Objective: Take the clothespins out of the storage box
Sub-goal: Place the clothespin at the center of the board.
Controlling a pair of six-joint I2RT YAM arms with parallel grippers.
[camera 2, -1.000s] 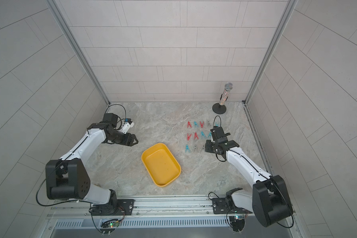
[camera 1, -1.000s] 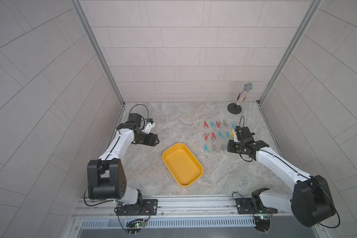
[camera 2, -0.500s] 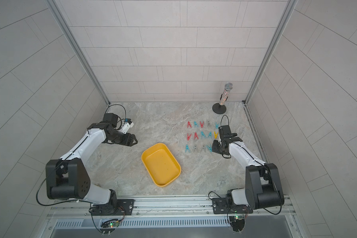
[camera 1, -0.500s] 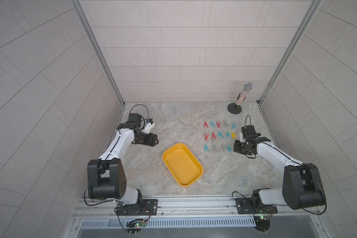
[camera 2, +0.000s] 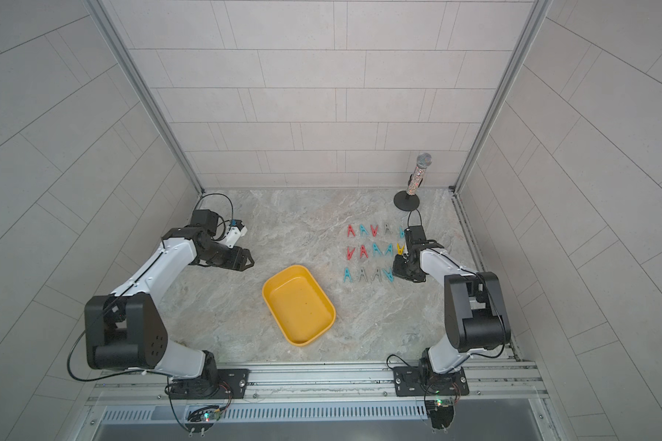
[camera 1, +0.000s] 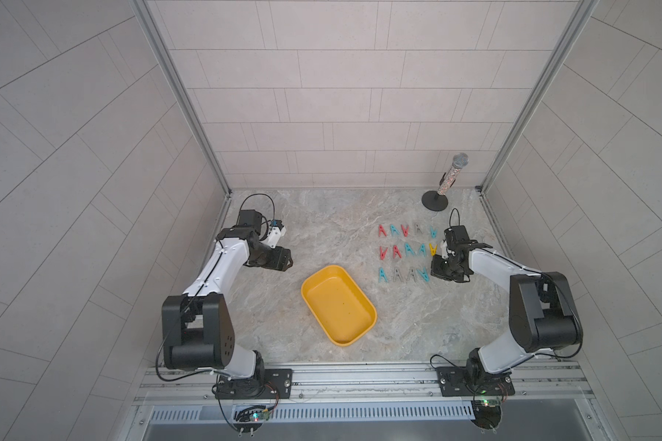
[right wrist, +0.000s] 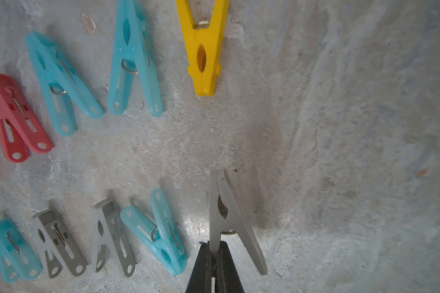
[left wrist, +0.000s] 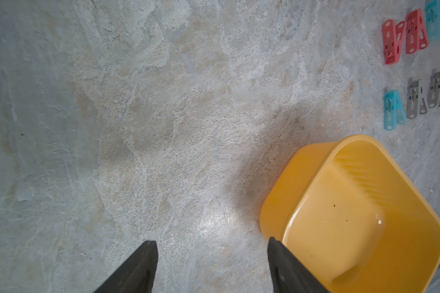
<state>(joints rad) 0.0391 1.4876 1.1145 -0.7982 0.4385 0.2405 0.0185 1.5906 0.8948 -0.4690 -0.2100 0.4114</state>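
Peg [right wrist: 235, 220] — grey, smooth, A-shaped plastic — pinched by right gripper [right wrist: 214, 247].

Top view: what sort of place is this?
Likely a robot test cell: two arms bolted to a metal rail, plain tiled walls around a marble-look tabletop, clothespins in tidy rows.

You have no legible text, label, brand, number or sign in any view. The storage box [camera 1: 339, 305] and the clothespins [camera 1: 408, 250] near it show plain coloured plastic; any moulded marking is too small to read.
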